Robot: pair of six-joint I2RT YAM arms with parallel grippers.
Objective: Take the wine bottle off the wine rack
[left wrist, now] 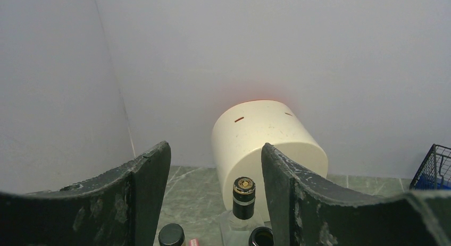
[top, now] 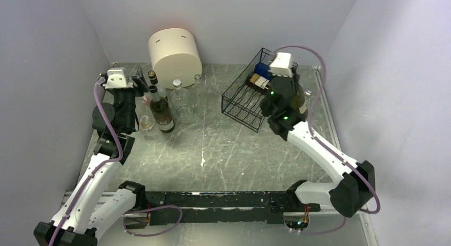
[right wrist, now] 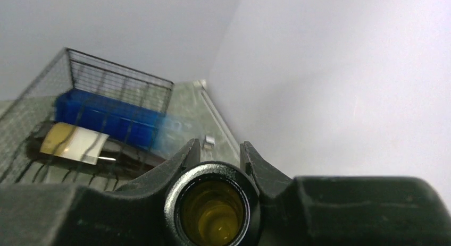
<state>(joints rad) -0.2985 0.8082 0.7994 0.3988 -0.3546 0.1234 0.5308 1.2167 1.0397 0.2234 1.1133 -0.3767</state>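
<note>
Black right gripper (right wrist: 219, 150) clamped on wine bottle (right wrist: 213, 206) neck, at 3 o'clock of wine rack (top: 242, 100); left gripper (left wrist: 215, 150) jaws apart.

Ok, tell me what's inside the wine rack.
Inside the wine rack lie a dark wine bottle with a cream label and a blue object beyond it. The right arm covers the rack's right end from above, so anything there is hidden.

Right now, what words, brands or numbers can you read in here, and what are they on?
Nothing here is legible.
Cream label on the bottle lying in the wine rack: too blurred.
Label on the dark standing bottle: too small.
Gold emblem on a bottle cap: too small.
</note>
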